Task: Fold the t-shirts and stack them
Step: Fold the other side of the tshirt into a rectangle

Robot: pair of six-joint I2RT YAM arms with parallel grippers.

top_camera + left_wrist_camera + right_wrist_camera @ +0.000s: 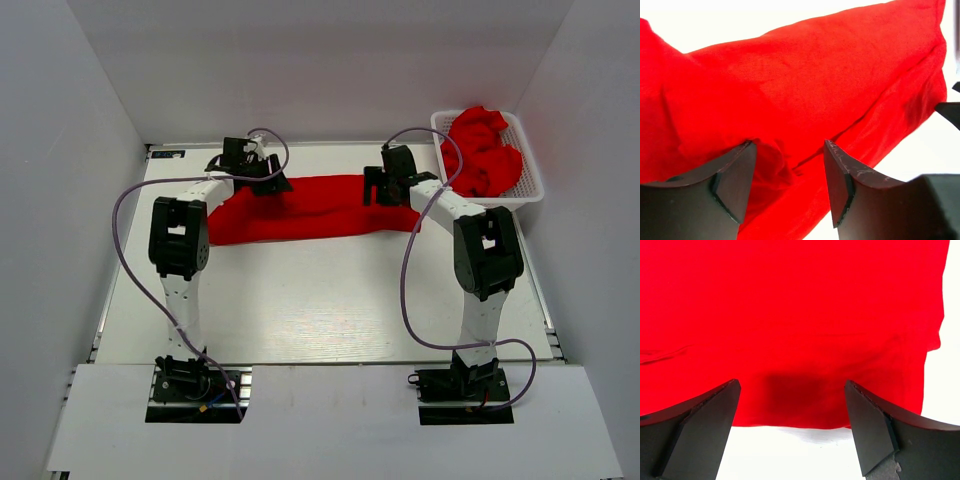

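A red t-shirt [310, 207] lies in a long band near the tabletop's [320, 300] far edge. The left hand [788, 146], part open, and right hand [791, 384], wide open, hover over it, holding nothing. The cloth looks soft, light and floppy, so pinch its end edges.

1 red t-shirt [320, 208] by far edge; 1 white basket [531, 188], far-right corner, w/ red shirt heap [482, 152], qty unclear; left gripper [787, 147] + right gripper [790, 385] = 2.
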